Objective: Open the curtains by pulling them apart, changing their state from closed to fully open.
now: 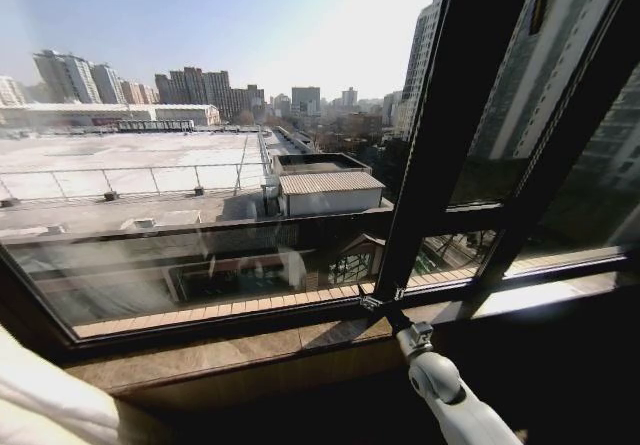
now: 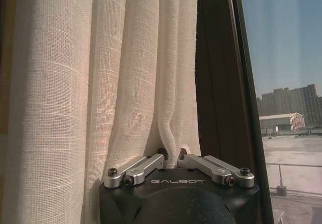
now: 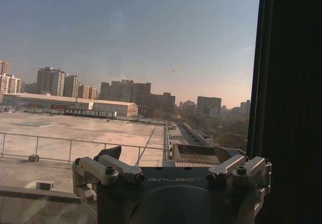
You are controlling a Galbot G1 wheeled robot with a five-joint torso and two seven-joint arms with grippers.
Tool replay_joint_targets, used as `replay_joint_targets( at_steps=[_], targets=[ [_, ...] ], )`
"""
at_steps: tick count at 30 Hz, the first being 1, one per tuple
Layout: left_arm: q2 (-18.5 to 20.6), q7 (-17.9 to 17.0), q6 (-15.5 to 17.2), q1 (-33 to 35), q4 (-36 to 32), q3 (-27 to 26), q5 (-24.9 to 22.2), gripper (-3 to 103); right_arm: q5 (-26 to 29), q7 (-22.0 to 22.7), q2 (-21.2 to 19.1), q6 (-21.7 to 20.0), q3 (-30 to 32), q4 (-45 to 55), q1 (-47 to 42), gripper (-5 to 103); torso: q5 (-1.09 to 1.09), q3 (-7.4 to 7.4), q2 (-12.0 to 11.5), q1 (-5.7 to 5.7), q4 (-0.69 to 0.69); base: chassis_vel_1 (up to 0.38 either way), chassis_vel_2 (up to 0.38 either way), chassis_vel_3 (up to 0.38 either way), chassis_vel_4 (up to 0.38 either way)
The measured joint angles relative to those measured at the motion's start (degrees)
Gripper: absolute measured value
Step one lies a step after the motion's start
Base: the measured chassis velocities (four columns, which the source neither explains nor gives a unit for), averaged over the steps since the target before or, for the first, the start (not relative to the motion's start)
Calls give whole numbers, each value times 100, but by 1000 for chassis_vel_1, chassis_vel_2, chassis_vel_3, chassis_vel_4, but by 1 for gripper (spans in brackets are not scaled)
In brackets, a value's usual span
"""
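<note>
from my head i look down through bare glass at rooftops; the window frame (image 1: 440, 155) crosses dark on my right, the stone sill (image 1: 250, 350) runs below it, and a bunch of the curtains (image 1: 45, 400) sits pale in the low left corner, drawn well off the pane; my right arm reaches up from below toward the frame's foot, and the right gripper (image 1: 372, 303) looks small there, near the glass, though i cannot read its spread from here; at my left wrist the left gripper (image 2: 171, 158) has its linkages folded inward and the fingers closed upon a pleat of the curtains (image 2: 100, 83), the cloth puckering just above the pinch; the sheer white weave hangs in upright folds beside the dark frame post (image 2: 216, 73), with open sky beyond; at my right wrist the right gripper (image 3: 173, 171) faces the pane with its arms spread wide and nothing between them, a dark post (image 3: 289, 98) close on one side; i judge the fabric light, soft and limp, likely to slide and bunch rather than resist; it is best pinched on a gathered fold near the edge, and drawn steadily lest it slip or snag.
</note>
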Motion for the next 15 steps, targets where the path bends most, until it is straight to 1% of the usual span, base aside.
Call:
replay_joint_targets(
  at_steps=[3,10,12,13,14,15],
  targets=[
    [-15,-23,0,-41,27,56,50,0,0,0,0,0,0,0,0,100,2,0,0,0,0,0,0,0,0],
    [-225,-125,0,-72,-206,237,203,0,0,0,0,0,0,0,0,100,4,0,0,0,-1,0,0,0,0],
    [-337,-198,0,12,-409,289,261,0,0,0,0,0,0,0,0,100,4,0,0,0,-1,0,0,0,0],
    [-434,-228,5,112,-595,309,264,-2,0,0,0,0,0,0,0,100,4,0,0,1,-1,0,0,0,0],
    [-434,-228,5,112,-595,309,264,-2,0,0,0,0,0,0,0,100,4,0,0,1,-1,0,0,0,0],
    [-527,-252,8,208,-763,310,264,3,0,0,0,0,0,0,0,100,2,0,0,0,-1,0,0,0,0]
  ],
)
